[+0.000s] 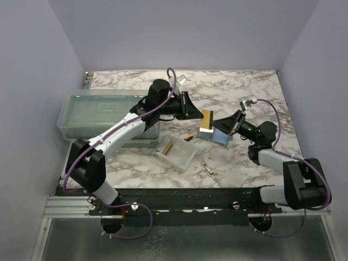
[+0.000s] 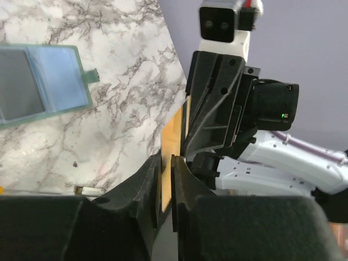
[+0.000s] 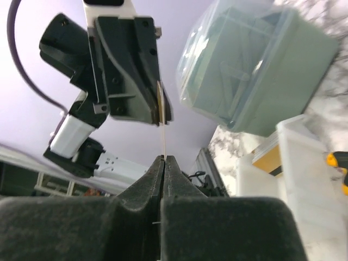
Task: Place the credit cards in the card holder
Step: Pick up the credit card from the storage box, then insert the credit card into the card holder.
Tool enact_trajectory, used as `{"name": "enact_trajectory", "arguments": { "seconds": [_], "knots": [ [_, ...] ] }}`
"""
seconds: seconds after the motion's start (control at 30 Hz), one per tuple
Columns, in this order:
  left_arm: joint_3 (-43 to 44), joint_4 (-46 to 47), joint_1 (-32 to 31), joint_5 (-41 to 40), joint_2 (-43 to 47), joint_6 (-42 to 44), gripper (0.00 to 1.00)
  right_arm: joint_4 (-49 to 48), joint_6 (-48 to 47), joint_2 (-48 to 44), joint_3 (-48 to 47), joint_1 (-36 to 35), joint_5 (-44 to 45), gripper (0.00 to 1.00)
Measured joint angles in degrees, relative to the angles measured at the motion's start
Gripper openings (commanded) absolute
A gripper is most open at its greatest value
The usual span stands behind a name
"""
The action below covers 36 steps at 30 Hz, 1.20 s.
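Light: bright, even, coming from overhead.
Shadows: faint and soft-edged on the table (image 1: 244, 157), just right of the plastic box (image 1: 100, 117).
Glare: pale sheen on the box lid, overhead view.
Blur: right wrist view, the box (image 3: 255, 70) is smeared and its edges are soft.
Foreground: below the box, the right gripper (image 3: 164, 159) is dark, underlit and out of focus.
Sharpness: left wrist view, marble veins crisp, near edge soft.

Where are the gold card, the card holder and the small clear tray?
gold card (image 2: 171, 138): left wrist view, its yellow face.
card holder (image 2: 62, 76): left wrist view, its pale blue inner panel.
small clear tray (image 1: 183, 156): top external view, a bare part of its floor.
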State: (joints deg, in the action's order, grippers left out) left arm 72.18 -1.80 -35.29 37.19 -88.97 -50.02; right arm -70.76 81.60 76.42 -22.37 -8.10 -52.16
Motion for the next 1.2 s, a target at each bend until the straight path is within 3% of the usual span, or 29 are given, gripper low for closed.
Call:
{"name": "enact_trajectory", "arguments": {
  "seconds": [0.07,0.13,0.27,0.37,0.5,0.8,1.2],
  "knots": [
    [0.22,-0.35,0.04,0.07,-1.62,0.31,0.41,2.67,-1.53,-1.29,0.52,2.19,-0.17,0.0],
    [0.59,-1.97,0.02,-0.5,-3.37,0.98,0.43,8.15,-4.79,-2.99,1.53,6.58,-0.28,0.0],
    [2.93,-5.4,0.02,-2.6,-8.04,2.73,0.43,26.38,-16.5,-3.89,0.94,14.51,-1.01,0.0],
    [5.05,-6.69,-0.07,-3.48,-11.87,3.93,0.4,40.24,-26.29,-2.82,-2.25,15.34,-1.29,0.0],
    [9.42,-7.74,-1.09,-3.63,-19.08,5.73,0.34,51.06,-35.82,1.2,-7.52,15.34,-1.64,0.0],
    [17.09,-9.57,-1.97,-3.63,-31.67,8.17,0.28,58.9,-43.43,11.76,-10.56,15.34,-2.38,0.0],
    [19.65,-12.22,-1.97,-6.05,-36.96,10.75,0.23,60.61,-46.16,17.29,-12.04,15.69,-2.45,0.0]
  ]
}}
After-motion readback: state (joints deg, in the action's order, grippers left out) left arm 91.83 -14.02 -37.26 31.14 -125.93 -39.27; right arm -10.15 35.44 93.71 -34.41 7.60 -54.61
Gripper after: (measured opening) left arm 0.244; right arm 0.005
